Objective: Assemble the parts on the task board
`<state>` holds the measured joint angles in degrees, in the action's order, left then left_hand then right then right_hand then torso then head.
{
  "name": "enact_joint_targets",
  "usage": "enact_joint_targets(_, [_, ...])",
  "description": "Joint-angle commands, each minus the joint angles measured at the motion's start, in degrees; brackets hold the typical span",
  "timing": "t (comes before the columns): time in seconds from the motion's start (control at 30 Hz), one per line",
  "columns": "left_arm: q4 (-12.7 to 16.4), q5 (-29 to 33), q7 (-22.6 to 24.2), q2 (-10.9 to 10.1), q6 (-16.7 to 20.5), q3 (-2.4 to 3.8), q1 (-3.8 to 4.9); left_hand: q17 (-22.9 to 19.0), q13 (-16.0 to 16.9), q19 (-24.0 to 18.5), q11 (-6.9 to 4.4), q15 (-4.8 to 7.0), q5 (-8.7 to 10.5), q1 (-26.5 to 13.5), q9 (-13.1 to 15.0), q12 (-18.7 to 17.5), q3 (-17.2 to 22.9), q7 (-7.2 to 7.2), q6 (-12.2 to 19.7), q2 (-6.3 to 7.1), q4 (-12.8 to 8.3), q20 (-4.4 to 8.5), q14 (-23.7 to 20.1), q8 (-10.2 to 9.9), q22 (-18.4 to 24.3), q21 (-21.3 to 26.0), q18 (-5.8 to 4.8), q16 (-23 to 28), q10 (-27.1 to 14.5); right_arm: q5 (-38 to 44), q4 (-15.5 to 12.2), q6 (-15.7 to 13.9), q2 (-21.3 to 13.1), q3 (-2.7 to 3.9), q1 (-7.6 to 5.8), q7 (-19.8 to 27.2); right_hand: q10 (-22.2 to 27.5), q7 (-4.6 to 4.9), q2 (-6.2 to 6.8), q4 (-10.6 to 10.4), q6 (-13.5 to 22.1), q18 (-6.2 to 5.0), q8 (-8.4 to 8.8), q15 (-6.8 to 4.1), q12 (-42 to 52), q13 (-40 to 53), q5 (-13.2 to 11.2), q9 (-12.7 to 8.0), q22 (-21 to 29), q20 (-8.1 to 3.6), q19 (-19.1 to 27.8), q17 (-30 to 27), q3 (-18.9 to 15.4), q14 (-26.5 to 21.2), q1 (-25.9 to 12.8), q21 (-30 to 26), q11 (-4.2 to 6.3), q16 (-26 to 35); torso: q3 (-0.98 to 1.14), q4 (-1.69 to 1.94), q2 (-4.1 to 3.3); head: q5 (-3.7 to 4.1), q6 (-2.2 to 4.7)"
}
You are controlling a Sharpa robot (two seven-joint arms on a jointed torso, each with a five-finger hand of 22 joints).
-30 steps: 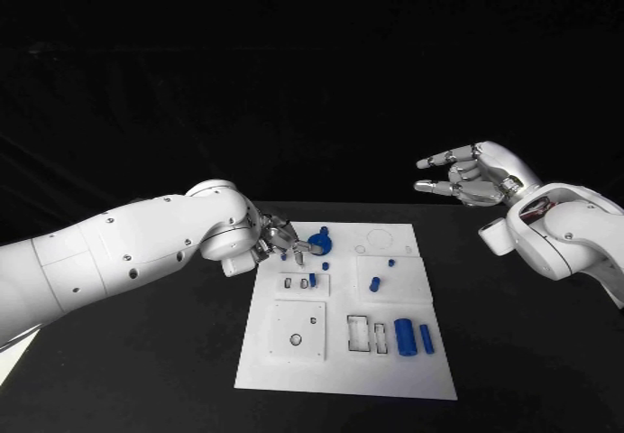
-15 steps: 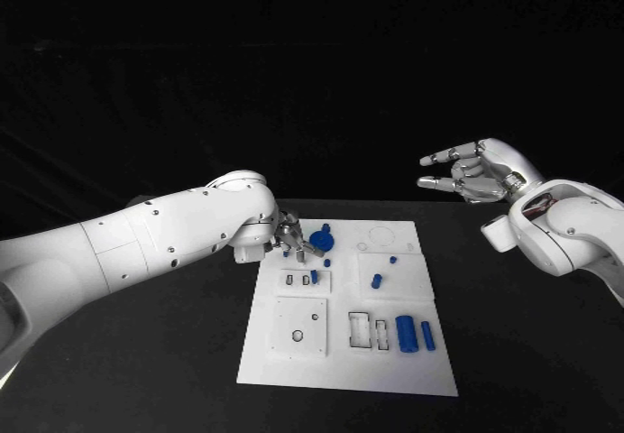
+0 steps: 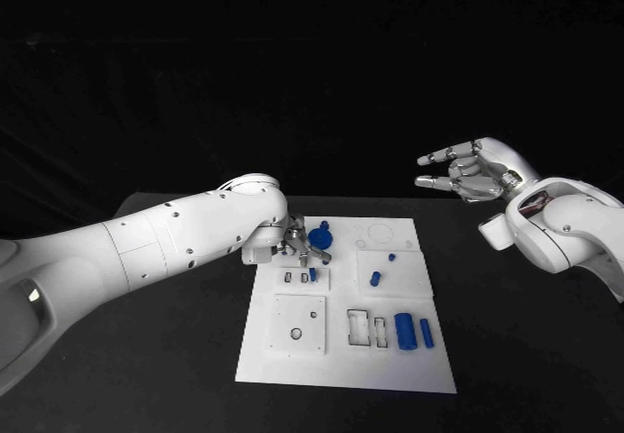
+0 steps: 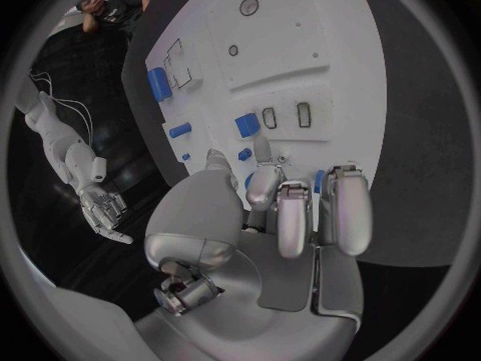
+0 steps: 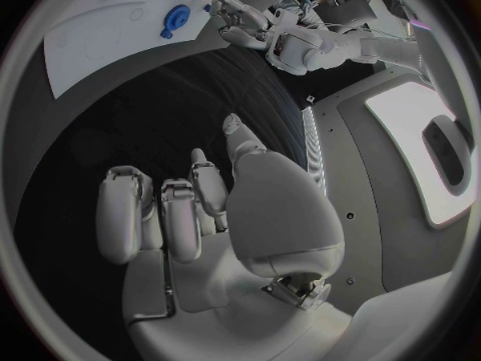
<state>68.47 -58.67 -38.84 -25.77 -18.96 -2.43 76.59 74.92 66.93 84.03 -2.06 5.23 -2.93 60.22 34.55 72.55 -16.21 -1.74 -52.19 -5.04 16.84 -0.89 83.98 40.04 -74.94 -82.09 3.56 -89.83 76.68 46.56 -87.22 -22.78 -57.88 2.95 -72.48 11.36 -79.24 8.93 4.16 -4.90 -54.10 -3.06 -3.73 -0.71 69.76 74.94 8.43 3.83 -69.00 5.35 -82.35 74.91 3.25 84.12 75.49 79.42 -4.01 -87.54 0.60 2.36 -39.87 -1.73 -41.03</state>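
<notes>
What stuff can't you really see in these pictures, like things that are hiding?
- Head view: whether the left hand pinches the small blue part under its fingertips; the fingers cover the spot.
- Left wrist view: the fingers hide part of the task board behind them.
- Right wrist view: the right hand holds nothing; the round blue part is tiny at the rim.
</notes>
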Motion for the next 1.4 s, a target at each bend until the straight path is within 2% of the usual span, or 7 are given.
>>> enact_joint_targets(0.03, [-0.1,-0.2,-0.3,0.3,-1.8,-0.01,-0.02,15.1,0.1,2.0,0.01,0.32,-0.07,0.5,0.3,0.2,0.0,-0.16,0.5,-0.53,-0.3,0.28,6.0,0.4,-0.8,-0.4,-0.84,-0.2,0.2,0.4,0.1,1.1,0.2,0.0,0.0,-0.2,-0.1,-0.15,-0.05,0.0,-0.2,-1.12,-0.27,-0.04,-0.2,2.0,0.3,0.0,0.1,-0.33,0.2,10.6,-0.5,4.7,0.7,-0.4,0.31,0.4,0.01,0.05,-0.01,0.02,-0.09])
enact_joint_targets(0.57, [-1.0,-0.3,-0.7,0.8,-5.1,-0.06,-0.32,15.1,0.3,2.0,0.05,0.26,-0.52,4.9,2.0,0.3,2.2,-0.2,1.2,-0.97,-0.7,0.2,6.0,0.6,-1.2,-0.5,-0.88,-0.2,0.3,0.4,0.5,1.5,0.4,-0.07,0.03,-0.3,0.0,-0.15,-0.08,0.0,-0.2,-1.12,-0.26,-0.05,-0.3,1.9,0.4,0.0,0.1,-0.34,0.2,10.6,-0.5,4.7,0.7,-0.4,0.31,0.4,-0.04,0.03,-0.14,-0.23,-0.48])
enact_joint_targets(0.93, [-1.5,-0.3,-0.7,1.4,-5.2,-0.07,-0.67,15.1,0.3,2.0,0.05,0.26,-0.52,5.1,2.2,0.3,2.4,-0.19,1.2,-0.97,-0.6,0.2,6.0,0.6,-1.2,-0.5,-0.88,-0.2,0.3,0.4,0.8,1.8,0.7,-0.1,0.06,-0.3,0.0,-0.15,-0.11,0.0,-0.2,-1.11,-0.26,-0.05,-0.3,1.9,0.5,0.0,0.0,-0.34,0.2,10.6,-0.5,4.7,0.6,-0.4,0.31,0.4,-0.05,0.0,-0.15,-0.26,-0.65])
enact_joint_targets(1.13, [-1.6,-0.3,-0.7,1.7,-4.9,-0.08,-0.81,15.1,0.4,2.0,0.05,0.26,-0.57,6.4,2.6,0.3,4.0,-0.19,1.3,-1.2,-0.7,0.2,6.0,0.5,-1.2,-0.5,-0.89,-0.2,0.2,0.6,0.8,1.9,0.8,-0.11,0.06,-0.3,-0.1,-0.16,-0.18,0.0,-0.2,-1.12,-0.25,-0.06,-0.2,1.9,0.7,0.0,0.1,-0.35,0.2,10.6,-0.6,4.7,0.7,-0.4,0.32,0.4,-0.01,0.04,-0.13,-0.28,-0.71])
enact_joint_targets(1.4, [-1.7,-0.3,-0.7,1.9,-5.0,-0.08,-0.93,15.1,0.4,2.0,0.06,0.26,-0.81,8.5,3.3,0.4,7.2,-0.21,1.5,-0.48,-0.9,0.2,6.0,0.2,-1.4,-0.5,-0.9,-0.2,0.2,0.8,0.9,2.0,0.9,-0.12,0.07,-0.4,-0.1,-0.16,-0.2,0.0,-0.2,-1.13,-0.25,-0.06,-0.2,1.9,0.7,0.0,0.2,-0.35,0.2,10.6,-0.6,4.7,0.7,-0.4,0.32,0.4,-0.04,0.01,-0.14,-0.35,-0.72])
